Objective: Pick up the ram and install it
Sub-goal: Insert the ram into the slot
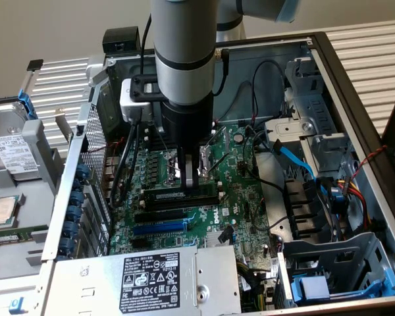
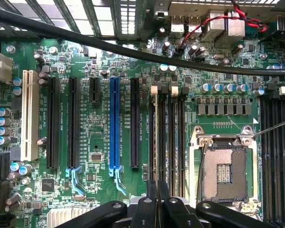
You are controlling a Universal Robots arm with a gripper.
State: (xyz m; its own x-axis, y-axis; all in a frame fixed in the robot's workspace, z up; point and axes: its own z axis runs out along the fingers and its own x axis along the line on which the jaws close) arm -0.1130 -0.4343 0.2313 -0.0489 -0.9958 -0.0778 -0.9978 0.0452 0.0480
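**Arm upright, gripper clamped**

The arm (image 1: 184, 39) stands upright directly above the ram (image 1: 164, 196), its grey wrist (image 1: 184, 85) and black gripper (image 1: 188, 185) pointing straight down. The two fingers (image 2: 151, 192) are drawn close together, pinching the ram's top edge near its middle.

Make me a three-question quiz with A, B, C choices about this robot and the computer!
1. Where does the robot arm reach down?
A onto the green board inside the case
B onto the silver box with the label
C outside the case

2. What colour is the odd long slot among the black slots?
A red
B blue
C yellow

3. The square processor socket is:
A empty
B covered by a fan
C holding a chip

Answers: 1 A, the arm's tip stands over the green board. 2 B, it is bright blue. 3 A, its bare contacts show.
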